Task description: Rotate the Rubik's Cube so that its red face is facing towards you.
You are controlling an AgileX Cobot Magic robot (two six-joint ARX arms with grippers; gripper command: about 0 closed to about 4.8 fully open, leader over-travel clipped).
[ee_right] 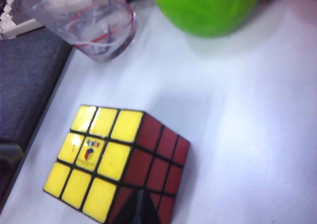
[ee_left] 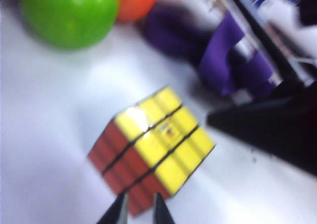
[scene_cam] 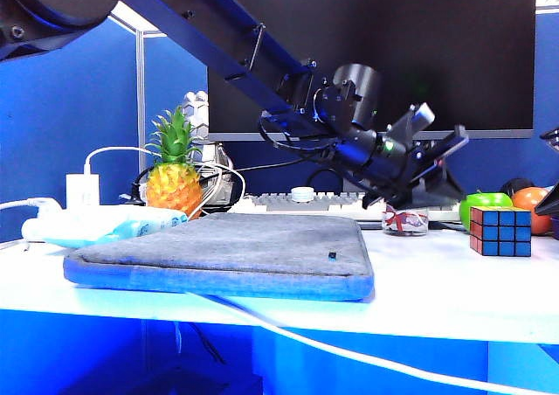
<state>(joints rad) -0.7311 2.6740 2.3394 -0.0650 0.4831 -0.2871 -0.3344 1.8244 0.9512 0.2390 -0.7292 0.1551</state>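
Tabletop (scene_cam: pixel 437 281), white, seen from outside: the Rubik's Cube (scene_cam: pixel 500 231) stands near its right edge, blue side to the camera, beside a green apple (scene_cam: pixel 483 204). The left gripper (scene_cam: pixel 437 155) hangs near the cube, holding nothing. Left wrist view: gripper fingertips (ee_left: pixel 115 215) slightly apart and empty, near the cube's red face (ee_left: pixel 123 168). Right wrist view: the right gripper (ee_right: pixel 136 209) shows only a dark tip over the cube; how far open, I cannot tell.

one Rubik's Cube (scene_cam: pixel 500 231), one green apple (scene_cam: pixel 485 205), one pineapple (scene_cam: pixel 173 175)
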